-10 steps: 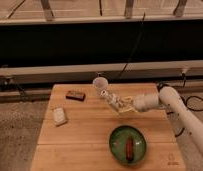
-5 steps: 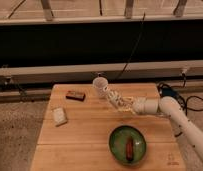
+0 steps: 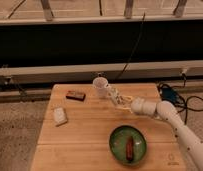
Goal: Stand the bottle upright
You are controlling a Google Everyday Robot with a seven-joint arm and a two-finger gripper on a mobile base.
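Observation:
The small whitish bottle (image 3: 114, 94) is just right of the white cup (image 3: 100, 86) at the back middle of the wooden table (image 3: 85, 140). It stands nearly upright, leaning slightly. My gripper (image 3: 120, 100) reaches in from the right and is closed around the bottle's lower part. The white arm (image 3: 160, 112) stretches back to the right, past the table edge.
A green bowl (image 3: 117, 142) holding a reddish-brown item (image 3: 129, 148) sits at the front right, close below the arm. A dark bar (image 3: 75, 95) lies at the back left. A white packet (image 3: 60, 116) lies at the left. Cables hang behind the table.
The gripper with the bottle has stayed next to the cup, shifting slightly. The forearm has dropped lower and the bottle looks more upright.

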